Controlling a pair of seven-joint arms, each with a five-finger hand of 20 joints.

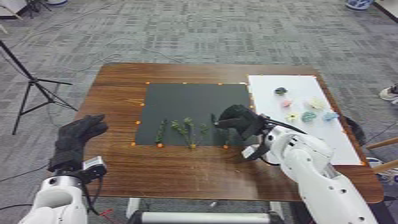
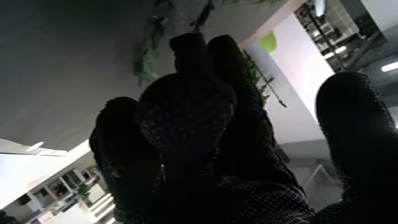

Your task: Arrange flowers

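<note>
Lying along the dark mat's (image 1: 191,97) 6 o'clock edge: leafy stems (image 1: 188,131). Probably feather-light, springy, a bit slick; best pinched low, clear of leaves. Loose at 3 o'clock on the white sheet (image 1: 298,135): pastel blossoms (image 1: 308,116), likely soft, easily crushed; take by the base. Right hand (image 1: 238,120) over the mat's 3 o'clock side; partly open; any load, cannot tell. Left hand (image 1: 78,134) relaxed, empty, over the table (image 1: 191,175) at 9 o'clock.

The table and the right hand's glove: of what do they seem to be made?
The table looks like wood or laminate: brown, streaky grain, slight gloss. The right hand seems gloved in matt black knit or mesh fabric with fine dotted texture.
</note>
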